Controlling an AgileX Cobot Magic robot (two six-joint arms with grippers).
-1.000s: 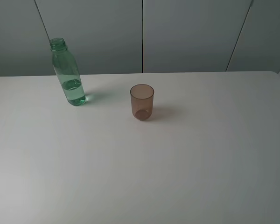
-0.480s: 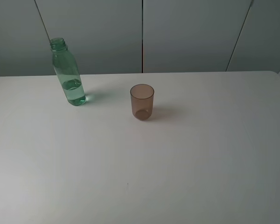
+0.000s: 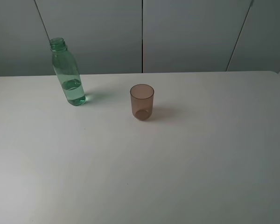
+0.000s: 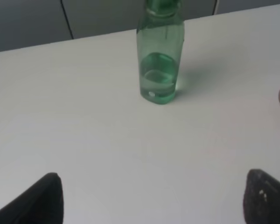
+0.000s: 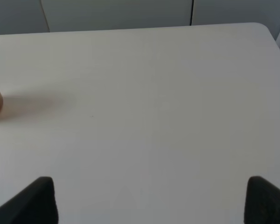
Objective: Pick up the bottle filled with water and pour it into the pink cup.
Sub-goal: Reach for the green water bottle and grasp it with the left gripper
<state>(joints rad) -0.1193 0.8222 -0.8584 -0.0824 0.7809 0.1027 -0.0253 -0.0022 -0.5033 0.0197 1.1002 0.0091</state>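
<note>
I find nothing readable: no lettering on the tall transparent green plastic bottle (image 3: 68,74) or the small brownish-pink translucent plastic cup (image 3: 142,101) near it.

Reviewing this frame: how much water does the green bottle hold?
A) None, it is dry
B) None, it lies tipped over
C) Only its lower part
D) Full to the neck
C: the water line in the bottle sits low, well under its shoulders. It stands upright and uncapped on the table, left of the pink cup in the exterior high view.
</note>
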